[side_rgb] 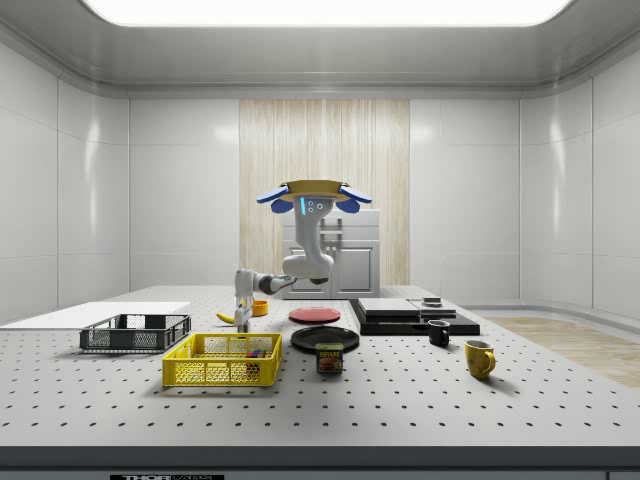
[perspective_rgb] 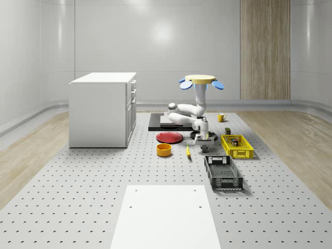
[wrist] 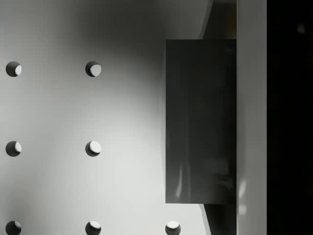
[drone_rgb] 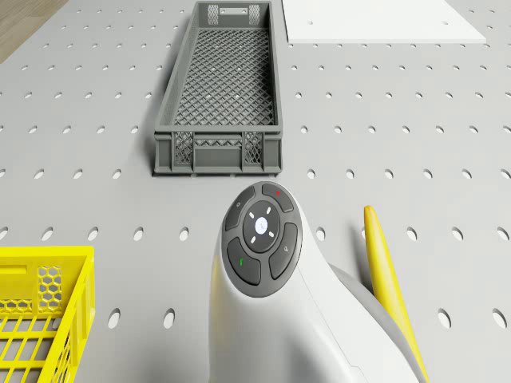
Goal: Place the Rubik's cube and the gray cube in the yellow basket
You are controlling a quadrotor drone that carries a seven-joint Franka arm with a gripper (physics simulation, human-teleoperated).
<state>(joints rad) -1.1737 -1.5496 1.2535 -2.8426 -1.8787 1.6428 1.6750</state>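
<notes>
The drone (perspective_rgb: 200, 80) hovers above the perforated table, behind the yellow basket (perspective_rgb: 237, 147). Its arm bends down and holds the gripper (perspective_rgb: 203, 147) just over the table, between the banana (perspective_rgb: 188, 151) and the basket. In the wrist view the gray cube (wrist: 200, 122) looms large and very close, over a shadowed patch of table. The Rubik's cube (perspective_rgb: 236, 140) lies inside the basket, also seen from the side (side_rgb: 256, 352). In the side view the gripper (side_rgb: 243, 312) hangs behind the basket (side_rgb: 222, 360).
A gray mesh crate (perspective_rgb: 223, 173) lies in front of the gripper. An orange bowl (perspective_rgb: 164, 150) and a red plate (perspective_rgb: 169, 137) sit on the whole-scene view's left. A white cabinet (perspective_rgb: 102, 109), a black board (perspective_rgb: 162, 122) and a yellow mug (perspective_rgb: 220, 118) stand further back.
</notes>
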